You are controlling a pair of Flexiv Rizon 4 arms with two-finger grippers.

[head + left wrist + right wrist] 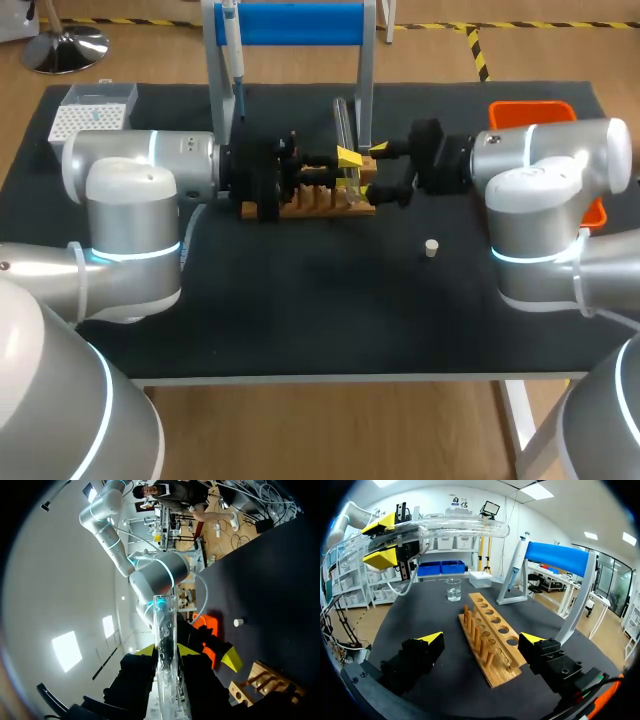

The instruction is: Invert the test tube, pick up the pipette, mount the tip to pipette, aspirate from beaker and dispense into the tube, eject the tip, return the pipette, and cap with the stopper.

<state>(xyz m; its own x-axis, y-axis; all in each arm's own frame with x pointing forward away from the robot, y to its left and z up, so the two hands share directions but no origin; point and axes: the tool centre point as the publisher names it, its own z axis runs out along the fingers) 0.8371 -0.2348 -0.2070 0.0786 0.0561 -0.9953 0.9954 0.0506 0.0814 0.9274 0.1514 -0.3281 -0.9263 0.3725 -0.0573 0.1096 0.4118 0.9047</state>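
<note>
A clear glass test tube lies nearly level above the wooden rack, with my left gripper shut on it. In the left wrist view the tube runs out between the two yellow tips. My right gripper is open just right of the tube, over the rack's right end, holding nothing. The right wrist view shows the tube in the left gripper. The pipette hangs on the blue stand. A small white stopper lies on the mat.
A glass beaker stands beyond the rack's far end. The white tip box is at the back left and an orange bin at the back right. The stand's legs rise right behind the rack.
</note>
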